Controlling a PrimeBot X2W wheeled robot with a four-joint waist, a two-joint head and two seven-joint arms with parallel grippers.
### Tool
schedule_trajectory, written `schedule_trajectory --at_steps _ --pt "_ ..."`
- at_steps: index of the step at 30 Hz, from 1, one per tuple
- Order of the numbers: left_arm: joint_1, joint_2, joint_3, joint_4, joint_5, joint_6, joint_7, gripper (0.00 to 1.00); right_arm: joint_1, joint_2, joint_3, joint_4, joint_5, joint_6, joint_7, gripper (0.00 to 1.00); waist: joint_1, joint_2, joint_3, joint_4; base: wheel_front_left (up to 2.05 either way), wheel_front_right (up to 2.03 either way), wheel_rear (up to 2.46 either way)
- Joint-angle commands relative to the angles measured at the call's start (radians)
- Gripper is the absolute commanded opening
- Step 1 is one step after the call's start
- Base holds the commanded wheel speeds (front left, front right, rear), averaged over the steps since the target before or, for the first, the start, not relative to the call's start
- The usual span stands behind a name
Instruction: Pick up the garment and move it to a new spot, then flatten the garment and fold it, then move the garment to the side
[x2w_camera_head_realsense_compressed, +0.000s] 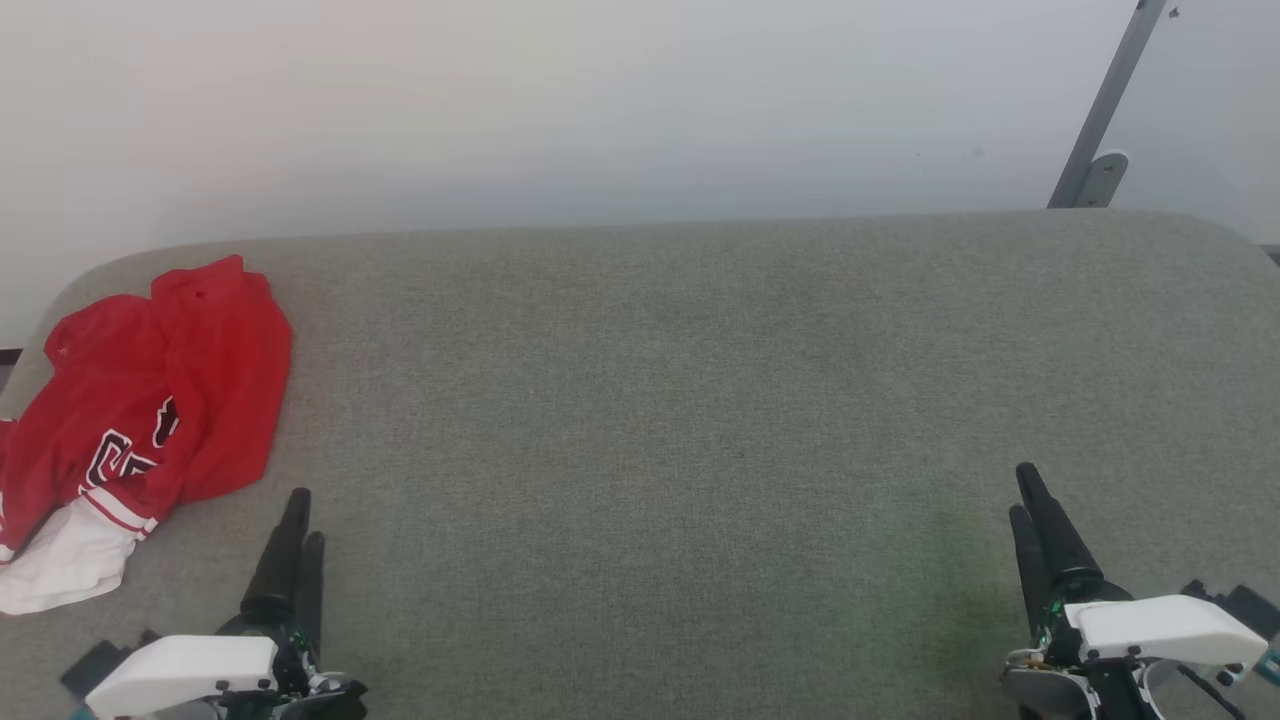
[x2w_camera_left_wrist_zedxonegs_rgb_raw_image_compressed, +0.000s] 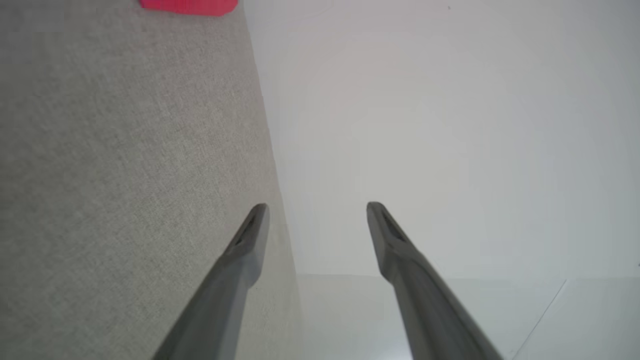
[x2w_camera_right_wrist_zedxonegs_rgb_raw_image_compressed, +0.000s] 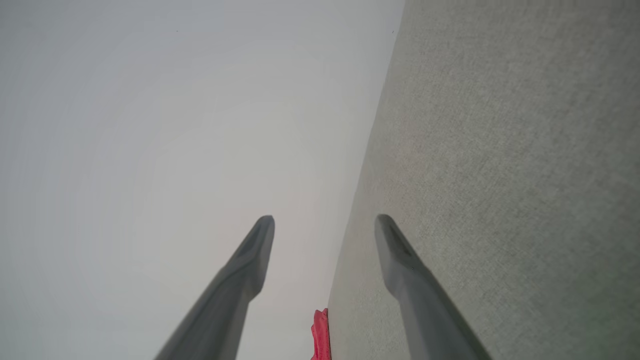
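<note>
Garment lies bunched at 9 o'clock on table, unheld. Left gripper at 7, right gripper at 5: both spread apart, empty. Judged: nothing done yet; pick-up, flatten, fold and shift are all left.

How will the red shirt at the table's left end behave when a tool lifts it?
The garment lies crumpled in soft folds, so it will probably droop from one pinch. It looks thin, likely light. On the textured table a push would likely bunch it.
</note>
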Motion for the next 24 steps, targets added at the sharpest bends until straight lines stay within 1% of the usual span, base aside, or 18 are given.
schedule_trajectory --at_steps 1,14,20,21,24 --pt "-0.009 0.023 -0.006 -0.027 0.038 0.005 -0.015 1.00 -0.031 -0.008 0.008 -0.016 -0.049 0.000 -0.015 1.00 0.0000 0.0000 -0.001 0.000 0.00 0.00 0.00" --pt "0.001 0.128 -0.066 -0.017 0.270 0.052 -0.095 1.00 -0.043 -0.013 0.015 -0.026 -0.350 0.000 -0.020 1.00 0.0000 0.0000 -0.007 -0.001 0.00 0.00 0.00" --pt "-0.002 0.171 -0.095 -0.006 0.378 0.061 -0.121 1.00 -0.040 -0.016 0.012 -0.045 -0.474 0.000 -0.013 1.00 0.0000 0.0000 -0.011 -0.002 0.00 0.00 0.00" --pt "-0.002 0.171 -0.095 -0.006 0.378 0.061 -0.121 1.00 -0.040 -0.016 0.012 -0.045 -0.474 0.000 -0.013 1.00 0.0000 0.0000 -0.011 -0.002 0.00 0.00 0.00" --pt "-0.003 0.186 -0.104 -0.001 0.424 0.062 -0.133 1.00 -0.039 -0.016 0.012 -0.054 -0.527 0.000 -0.013 1.00 0.0000 0.0000 -0.012 -0.002 0.00 0.00 0.00"
